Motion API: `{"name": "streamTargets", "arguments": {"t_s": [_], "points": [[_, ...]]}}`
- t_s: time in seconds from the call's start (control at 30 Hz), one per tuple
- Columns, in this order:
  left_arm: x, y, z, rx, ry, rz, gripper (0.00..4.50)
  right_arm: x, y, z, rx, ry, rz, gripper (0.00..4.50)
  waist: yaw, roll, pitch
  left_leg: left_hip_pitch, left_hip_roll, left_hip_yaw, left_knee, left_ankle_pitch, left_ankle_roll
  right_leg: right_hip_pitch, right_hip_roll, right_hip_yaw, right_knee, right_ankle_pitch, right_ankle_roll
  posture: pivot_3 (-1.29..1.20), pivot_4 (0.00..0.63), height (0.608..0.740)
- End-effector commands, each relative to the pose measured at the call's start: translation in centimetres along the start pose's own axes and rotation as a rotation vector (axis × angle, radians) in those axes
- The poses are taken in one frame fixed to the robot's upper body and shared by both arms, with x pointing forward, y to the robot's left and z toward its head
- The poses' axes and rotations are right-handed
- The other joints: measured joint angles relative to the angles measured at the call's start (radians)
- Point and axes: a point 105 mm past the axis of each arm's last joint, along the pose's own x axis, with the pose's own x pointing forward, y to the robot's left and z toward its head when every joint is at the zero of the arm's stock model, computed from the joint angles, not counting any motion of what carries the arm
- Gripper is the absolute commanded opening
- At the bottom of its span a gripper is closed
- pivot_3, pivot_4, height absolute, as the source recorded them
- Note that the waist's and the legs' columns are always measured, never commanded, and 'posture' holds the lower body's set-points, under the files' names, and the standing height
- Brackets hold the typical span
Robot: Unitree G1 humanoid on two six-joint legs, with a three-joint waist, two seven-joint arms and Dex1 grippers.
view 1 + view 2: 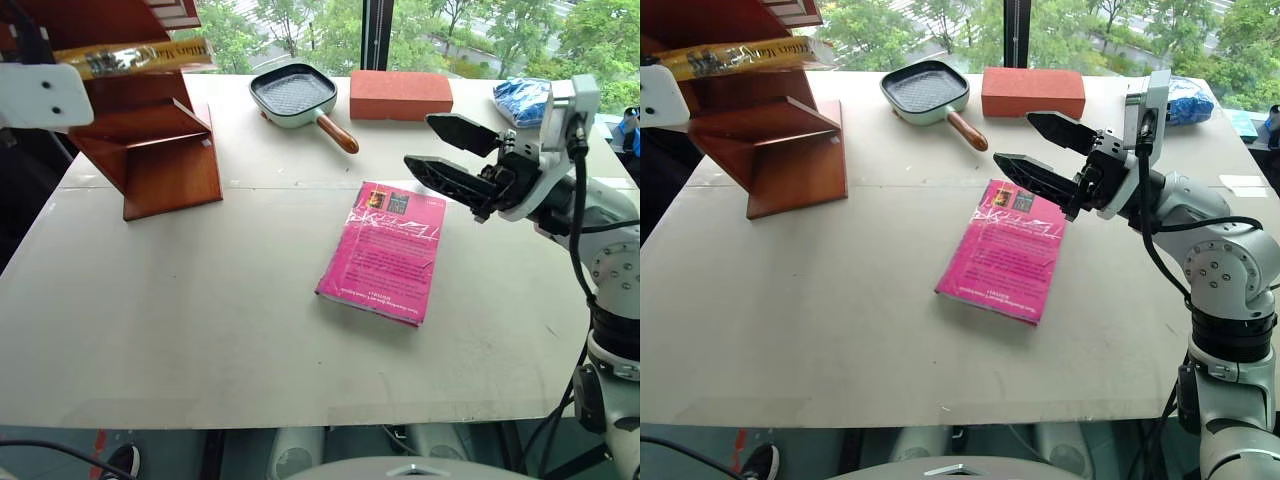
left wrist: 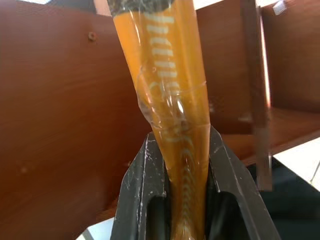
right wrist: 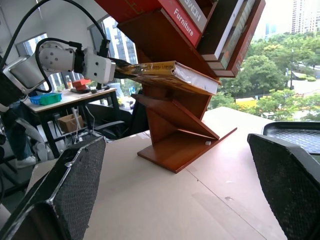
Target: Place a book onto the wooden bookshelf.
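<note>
The left gripper (image 2: 185, 210) is clamped tight on the yellow book (image 3: 165, 72), holding it flat at the wooden bookshelf (image 1: 150, 150) on the table's (image 1: 200, 330) far left corner, its free end over a slanted board. So the carry looks done, and what's left is seating and letting go! The right gripper (image 1: 1045, 150) hangs wide open and empty above the pink book (image 1: 1005, 250) mid-table. There's bare room along the near edge, with the pan (image 1: 295, 95) and brick (image 1: 400, 95) lined up at the far edge.
</note>
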Motion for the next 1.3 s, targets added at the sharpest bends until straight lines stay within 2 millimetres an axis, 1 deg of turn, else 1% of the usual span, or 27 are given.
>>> {"name": "streamTargets", "arguments": {"t_s": [0.03, 0.2, 0.3, 0.37, 0.4, 0.5, 0.53, 0.6, 0.63, 0.7, 0.77, 0.83, 0.9, 0.93, 1.03, 1.07, 1.1, 1.17, 1.23, 1.27, 1.3], "points": [[-0.2, 0.6, -0.4, -0.061, -0.007, 0.049, 0.12, 0.4, 0.2, 1.0, -0.061, -0.009, -0.01, 4.5, -0.001, 0.0, 0.0, 0.0, 0.0, 0.0, 0.0, 0.0, 0.0, 0.0, 0.0, 0.0, 0.0, 0.0, 0.0, 0.0, 0.15, 0.74], [0.3, -0.3, -1.0, -0.039, 0.039, -0.012, 0.12, 0.4, 0.2, 0.8, -0.071, 0.007, -0.014, 4.5, -0.002, 0.0, 0.0, 0.0, 0.0, 0.0, 0.0, 0.0, 0.0, -0.001, 0.0, 0.0, 0.001, 0.0, 0.0, 0.0, 0.15, 0.74], [0.3, -1.0, -1.4, -0.066, 0.068, -0.066, 0.12, 0.4, 0.3, 0.6, -0.073, 0.01, -0.015, 4.5, -0.004, 0.0, 0.0, 0.0, 0.0, 0.0, 0.0, 0.0, 0.0, -0.001, 0.0, 0.0, 0.001, 0.0, 0.0, 0.0, 0.15, 0.74], [0.1, -0.7, -1.5, -0.067, 0.085, -0.068, 1.12, 0.4, 0.4, 0.6, -0.073, 0.012, -0.015, 4.5, -0.009, 0.0, 0.0, 0.0, 0.0, 0.0, 0.0, 0.0, 0.0, -0.001, 0.0, 0.0, 0.001, 0.0, 0.0, 0.0, 0.15, 0.74], [-0.1, -0.6, -1.6, -0.068, 0.096, -0.071, 1.48, 0.4, 0.5, 0.6, -0.073, 0.012, -0.015, 4.5, -0.011, 0.0, 0.0, 0.0, 0.0, 0.0, 0.0, 0.0, 0.0, -0.001, 0.0, 0.0, 0.001, 0.0, 0.0, 0.0, 0.15, 0.74], [-0.4, 0.2, -1.6, -0.069, 0.121, -0.047, 2.99, 0.4, 0.5, 0.5, -0.074, 0.017, -0.018, 4.5, -0.013, 0.0, 0.0, 0.0, 0.0, 0.0, 0.0, 0.0, 0.0, -0.001, 0.001, 0.0, 0.002, 0.0, 0.0, 0.0, 0.15, 0.74], [-0.5, 0.5, -1.7, -0.068, 0.128, -0.031, 3.35, 0.3, 0.5, 0.4, -0.074, 0.02, -0.019, 4.5, -0.013, 0.0, 0.0, 0.0, 0.0, 0.0, 0.0, 0.0, 0.0, -0.001, 0.001, 0.0, 0.002, 0.0, 0.0, 0.0, 0.15, 0.74], [-0.7, 0.7, -1.8, -0.059, 0.143, -0.017, 4.34, 0.2, 0.4, 0.3, -0.078, 0.028, -0.024, 4.5, -0.013, 0.0, 0.0, 0.0, 0.0, 0.0, 0.0, 0.0, 0.0, -0.001, 0.001, 0.0, 0.002, 0.0, 0.0, 0.0, 0.15, 0.74], [-0.9, 0.7, -1.9, -0.053, 0.148, -0.024, 4.44, 0.1, 0.3, 0.2, -0.081, 0.031, -0.027, 4.5, -0.013, 0.0, 0.0, 0.0, 0.0, 0.0, 0.001, 0.0, 0.0, -0.001, 0.001, 0.0, 0.002, 0.0, 0.0, 0.0, 0.15, 0.74], [-1.4, 0.9, -1.7, -0.058, 0.149, -0.026, 4.44, -0.2, 0.2, 0.3, -0.086, 0.034, -0.035, 4.5, -0.014, 0.0, 0.0, 0.0, 0.0, 0.0, 0.001, 0.0, 0.0, -0.001, 0.001, 0.0, 0.002, 0.0, 0.0, 0.0, 0.15, 0.74], [-2.3, 2.0, -0.7, -0.094, 0.123, -0.002, 4.44, -0.6, 0.1, 0.7, -0.086, 0.02, -0.04, 4.5, -0.015, 0.0, 0.0, -0.001, 0.0, 0.0, 0.001, 0.0, 0.0, -0.001, 0.0, 0.0, 0.002, 0.0, 0.0, 0.0, 0.15, 0.74], [-3.0, 2.6, -0.1, -0.134, 0.103, 0.014, 4.44, -0.7, 0.1, 1.0, -0.082, 0.008, -0.039, 4.5, -0.015, -0.001, 0.0, -0.001, 0.0, 0.0, 0.001, 0.0, 0.0, -0.001, 0.0, 0.0, 0.002, 0.0, 0.0, 0.0, 0.15, 0.74], [-3.7, 4.1, 1.0, -0.295, 0.004, 0.085, 4.44, -0.8, 0.3, 1.2, -0.067, -0.009, -0.025, 4.5, -0.014, -0.001, 0.0, 0.0, 0.0, 0.0, 0.002, 0.0, 0.0, -0.001, 0.0, 0.0, 0.002, 0.0, 0.0, 0.0, 0.15, 0.74], [-4.2, 4.6, 1.3, -0.351, -0.044, 0.094, 4.44, -0.9, 0.5, 1.3, -0.049, -0.024, -0.014, 4.5, -0.013, -0.001, 0.0, 0.0, 0.0, -0.001, 0.002, 0.0, 0.0, -0.001, 0.0, 0.0, 0.003, 0.0, 0.0, 0.0, 0.15, 0.74], [-5.0, 5.5, 2.9, -0.494, -0.196, 0.092, 4.44, -1.2, 0.7, 1.3, -0.024, -0.029, 0.013, 4.5, -0.014, -0.001, 0.0, 0.0, 0.001, -0.001, 0.004, 0.0, 0.0, 0.0, 0.001, 0.0, 0.004, 0.0, 0.0, 0.0, 0.15, 0.74], [-5.0, 5.4, 4.1, -0.554, -0.278, 0.072, 4.44, -1.5, 0.6, 1.0, -0.024, -0.02, 0.011, 4.5, -0.014, 0.0, 0.0, 0.0, 0.001, -0.001, 0.005, 0.0, 0.0, 0.0, 0.001, 0.0, 0.004, 0.0, 0.0, 0.0, 0.15, 0.74], [-4.9, 5.0, 5.8, -0.627, -0.38, 0.035, 4.44, -1.9, 0.3, 0.5, -0.024, -0.006, -0.003, 4.5, -0.014, 0.0, -0.001, 0.0, 0.001, -0.001, 0.006, 0.0, 0.0, 0.0, 0.001, 0.0, 0.005, 0.0, 0.0, 0.0, 0.15, 0.74], [-4.5, 2.4, 9.1, -0.732, -0.532, -0.101, 4.44, -2.9, -0.3, -0.9, -0.019, 0.031, -0.053, 4.5, -0.008, 0.001, -0.001, 0.001, 0.001, -0.002, 0.008, 0.0, 0.0, 0.002, 0.001, -0.001, 0.006, 0.0, 0.0, 0.0, 0.15, 0.74], [-4.1, 0.1, 11.0, -0.835, -0.601, -0.167, 4.44, -4.0, -0.8, -2.3, -0.025, 0.061, -0.113, 4.5, -0.003, 0.001, -0.001, 0.001, 0.001, -0.003, 0.012, 0.0, 0.0, 0.004, 0.001, -0.001, 0.008, 0.0, 0.0, 0.0, 0.15, 0.74], [-3.7, -1.0, 11.6, -0.895, -0.614, -0.174, 4.44, -4.7, -1.0, -3.1, -0.032, 0.081, -0.143, 4.5, -0.002, 0.001, -0.001, 0.001, 0.001, -0.003, 0.013, 0.0, 0.0, 0.005, 0.001, -0.001, 0.008, 0.0, 0.0, 0.0, 0.15, 0.74], [-3.5, -2.6, 12.4, -0.962, -0.641, -0.21, 4.44, -5.6, -1.2, -4.0, -0.041, 0.103, -0.177, 4.5, -0.002, 0.001, -0.001, 0.001, 0.001, -0.003, 0.014, 0.0, 0.0, 0.005, 0.001, -0.001, 0.01, 0.0, 0.0, 0.0, 0.15, 0.74]]}}
